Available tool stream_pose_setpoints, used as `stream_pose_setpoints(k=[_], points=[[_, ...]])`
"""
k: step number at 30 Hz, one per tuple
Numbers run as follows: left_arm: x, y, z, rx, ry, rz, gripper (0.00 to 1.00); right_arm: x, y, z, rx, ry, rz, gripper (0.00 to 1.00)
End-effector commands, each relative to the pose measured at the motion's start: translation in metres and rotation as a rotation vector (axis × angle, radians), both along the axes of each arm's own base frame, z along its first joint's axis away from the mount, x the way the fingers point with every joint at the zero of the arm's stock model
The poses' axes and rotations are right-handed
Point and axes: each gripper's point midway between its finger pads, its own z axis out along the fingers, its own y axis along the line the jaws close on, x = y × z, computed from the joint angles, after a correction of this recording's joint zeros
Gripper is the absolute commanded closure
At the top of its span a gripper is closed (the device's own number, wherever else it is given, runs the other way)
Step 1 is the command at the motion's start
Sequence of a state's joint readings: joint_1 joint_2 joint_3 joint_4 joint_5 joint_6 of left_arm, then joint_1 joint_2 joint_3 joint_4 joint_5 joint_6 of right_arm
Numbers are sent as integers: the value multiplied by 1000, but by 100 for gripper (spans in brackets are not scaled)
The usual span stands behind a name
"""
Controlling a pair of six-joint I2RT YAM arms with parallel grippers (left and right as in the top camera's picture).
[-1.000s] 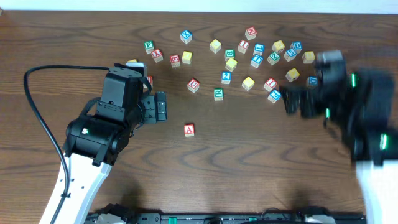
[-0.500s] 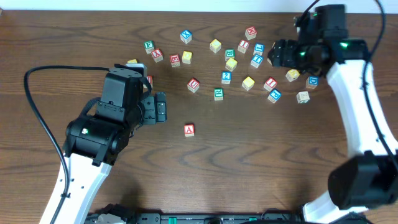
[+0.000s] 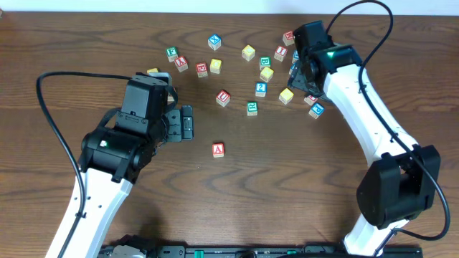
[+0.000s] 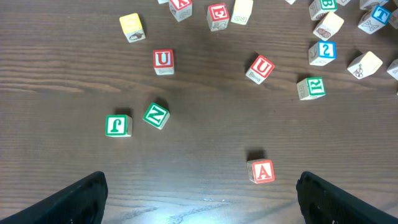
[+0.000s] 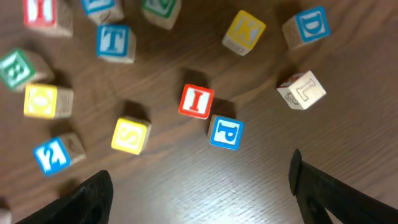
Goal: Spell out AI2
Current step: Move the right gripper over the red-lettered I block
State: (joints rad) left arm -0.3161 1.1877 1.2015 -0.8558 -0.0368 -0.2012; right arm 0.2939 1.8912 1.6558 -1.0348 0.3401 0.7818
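The red A block point(image 3: 218, 150) stands alone on the wood table, also in the left wrist view point(image 4: 262, 171). My left gripper point(image 3: 188, 123) is open and empty, to the left of the A block; its fingers frame the bottom corners of the left wrist view point(image 4: 199, 208). My right gripper point(image 3: 300, 77) is open and empty above the block cluster point(image 5: 205, 199). The red I block point(image 5: 196, 101) lies ahead of it, touching the blue P block point(image 5: 225, 132). The I block also shows overhead point(image 3: 311, 97). A blue 2 block point(image 3: 260, 89) sits further left point(image 4: 321, 52).
Many loose letter blocks are scattered across the far half of the table. Among them are a red U point(image 4: 163, 60), a green Z point(image 4: 155, 116), a yellow S point(image 5: 131, 135) and a blue T point(image 5: 113, 41). The left arm's black cable point(image 3: 43, 107) loops at the left.
My right arm has swung from the right side of the table to above the block cluster. My left arm has hardly moved. The A block has not moved.
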Motion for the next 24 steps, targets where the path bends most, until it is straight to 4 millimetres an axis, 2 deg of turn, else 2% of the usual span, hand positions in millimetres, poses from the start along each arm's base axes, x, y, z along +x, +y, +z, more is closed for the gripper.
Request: stream_pose_setpoints(k=[1,6,14,19,24], points=[[4,3,5,20,-15,0,5,9,-11,14,-3,-88,-135,13],[7,2,6,16,-28,0,5,11,-8,9,32,-76,-123,13],[7,2,6,16,-30,0,4,14,-9,-26,39,7,-132,14],[7,4,2,31,-23,0,5,18,-10,-43,31,29,-136,19],[7,5,-3,39,-12,3,5,25,-10,-46,34,13,-130,20]])
